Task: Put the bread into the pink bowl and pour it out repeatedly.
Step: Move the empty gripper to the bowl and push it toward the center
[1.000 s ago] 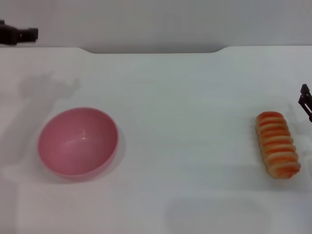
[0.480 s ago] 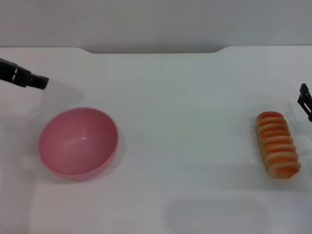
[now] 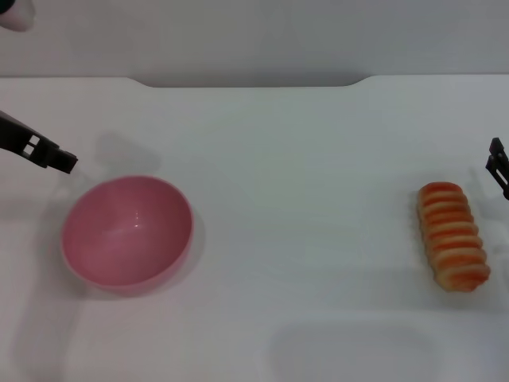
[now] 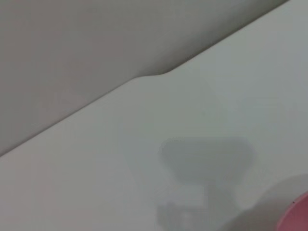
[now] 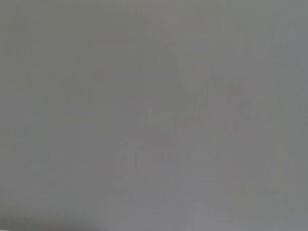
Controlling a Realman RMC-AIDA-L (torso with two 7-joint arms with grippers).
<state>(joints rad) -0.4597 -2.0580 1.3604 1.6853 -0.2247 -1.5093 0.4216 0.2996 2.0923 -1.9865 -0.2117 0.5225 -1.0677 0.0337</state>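
Head view high, facing down; left wrist shares pink bowl (image 3: 127, 231).

My left wrist camera: white table (image 4: 120, 159), its far edge notched, grey wall (image 4: 72, 43) behind. A soft shadow lies on the table. Pink bowl (image 4: 296, 219), rim only, at one corner.

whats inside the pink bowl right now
Nothing: the pink bowl shows only its smooth bare inside. The bread lies on the table far to the right. The table under the bowl is covered, so that part cannot be seen.
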